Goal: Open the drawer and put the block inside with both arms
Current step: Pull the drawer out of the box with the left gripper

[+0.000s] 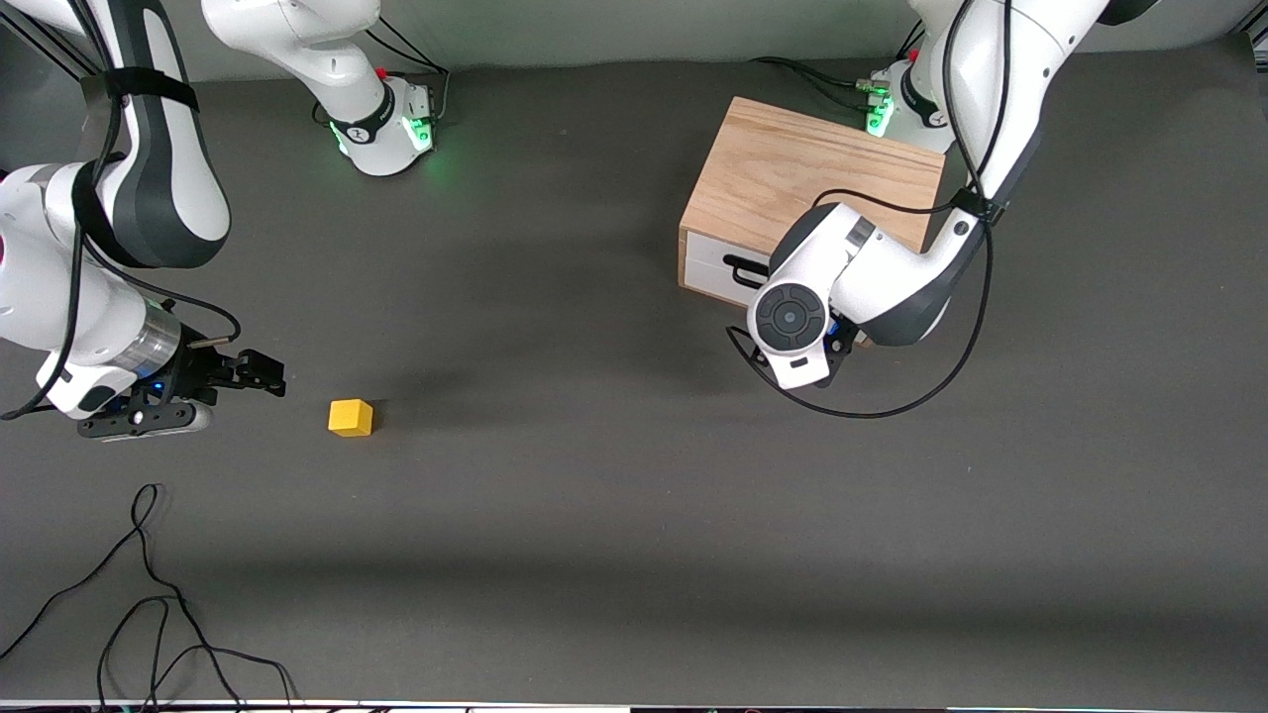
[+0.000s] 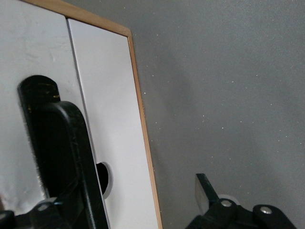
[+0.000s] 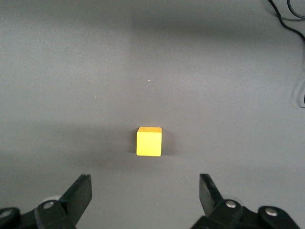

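The drawer (image 1: 715, 269) is shut, so first the left tool (image 2: 138, 200), wide open at its black handle (image 1: 745, 267), must grab and pull, while the right tool (image 3: 145, 193) waits open and empty near the yellow block (image 1: 351, 417) on the desk (image 1: 614, 515).

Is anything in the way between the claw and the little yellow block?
No. The open right gripper faces the block with only bare table between them. The drawer is shut, with the left gripper at its handle.
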### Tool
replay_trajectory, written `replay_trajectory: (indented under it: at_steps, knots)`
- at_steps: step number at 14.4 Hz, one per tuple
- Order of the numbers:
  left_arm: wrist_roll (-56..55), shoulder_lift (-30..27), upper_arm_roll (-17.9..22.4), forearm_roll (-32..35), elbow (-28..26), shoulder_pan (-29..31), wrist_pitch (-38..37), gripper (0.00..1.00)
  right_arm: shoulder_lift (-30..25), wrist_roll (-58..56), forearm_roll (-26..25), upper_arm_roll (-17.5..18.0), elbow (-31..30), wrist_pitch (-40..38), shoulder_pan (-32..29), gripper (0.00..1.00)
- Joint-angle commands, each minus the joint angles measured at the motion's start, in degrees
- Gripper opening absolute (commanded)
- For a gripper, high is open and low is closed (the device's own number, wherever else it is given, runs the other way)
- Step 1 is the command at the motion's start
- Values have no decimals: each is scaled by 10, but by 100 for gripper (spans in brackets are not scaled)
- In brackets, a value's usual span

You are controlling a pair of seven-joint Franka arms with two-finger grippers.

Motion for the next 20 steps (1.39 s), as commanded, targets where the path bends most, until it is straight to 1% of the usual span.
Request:
replay_trajectory:
  at_steps: [1, 6, 9, 12, 16, 20]
  knots:
    - [-15, 4, 3, 19, 3, -7, 17, 100, -17, 10, -11, -4, -19, 0, 5, 100]
    - [-19, 7, 3, 32, 8, -14, 52, 100, -19, 11, -11, -4, -17, 1, 5, 100]
    - [-22, 14, 3, 36, 20, -15, 79, 100, -20, 9, -11, -4, -17, 0, 5, 100]
    - [-34, 35, 3, 56, 54, -21, 100, 100, -21, 7, -11, -4, -17, -3, 5, 100]
    - [-52, 70, 3, 81, 104, -31, 103, 100, -19, 10, -11, -4, -14, -3, 5, 100]
    - [-54, 91, 5, 89, 140, -42, 104, 100, -18, 10, -11, -4, -13, -3, 6, 100]
